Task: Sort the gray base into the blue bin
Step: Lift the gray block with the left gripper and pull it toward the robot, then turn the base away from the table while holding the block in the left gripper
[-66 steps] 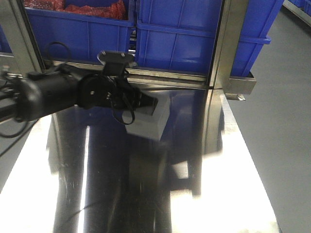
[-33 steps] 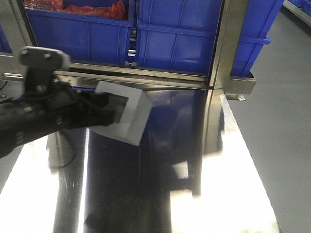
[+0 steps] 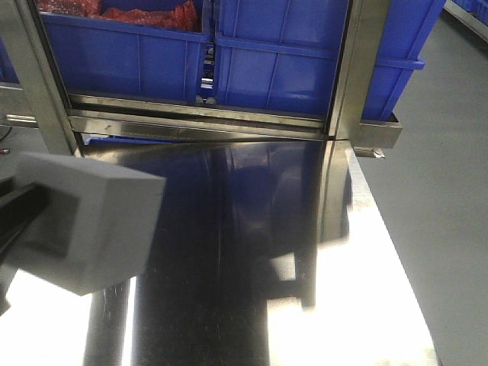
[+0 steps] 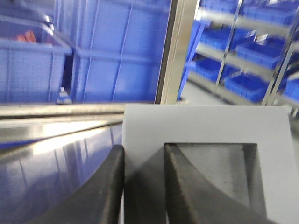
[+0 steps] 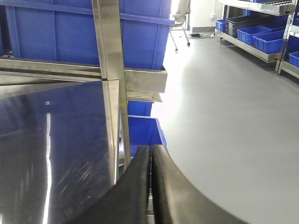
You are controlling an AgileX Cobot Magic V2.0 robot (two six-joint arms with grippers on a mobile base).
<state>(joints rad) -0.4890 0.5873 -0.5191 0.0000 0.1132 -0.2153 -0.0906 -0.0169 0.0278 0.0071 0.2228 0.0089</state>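
Two blue crates (image 3: 130,57) back the table (image 3: 320,252); left hand (image 4: 144,158) grips gray base (image 3: 99,221), right hand (image 5: 150,151) clenched.

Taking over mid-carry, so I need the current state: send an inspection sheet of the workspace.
Surface: steel table, shiny, faintly scratched.
Job's things: gray base held at the left, apparently clear of the table; blue bins on the rack behind, target one cannot be told.
Clutter: nothing seen.
Grippers: left gripper shut on the gray base, one of its fingers in the recess, the other outside the wall; right gripper shut, empty, past the table's edge.
Cables: a black one on the floor off the table's left edge.
Surroundings: steel rack posts, gray floor, shelves of more bins; red items in one rack bin.
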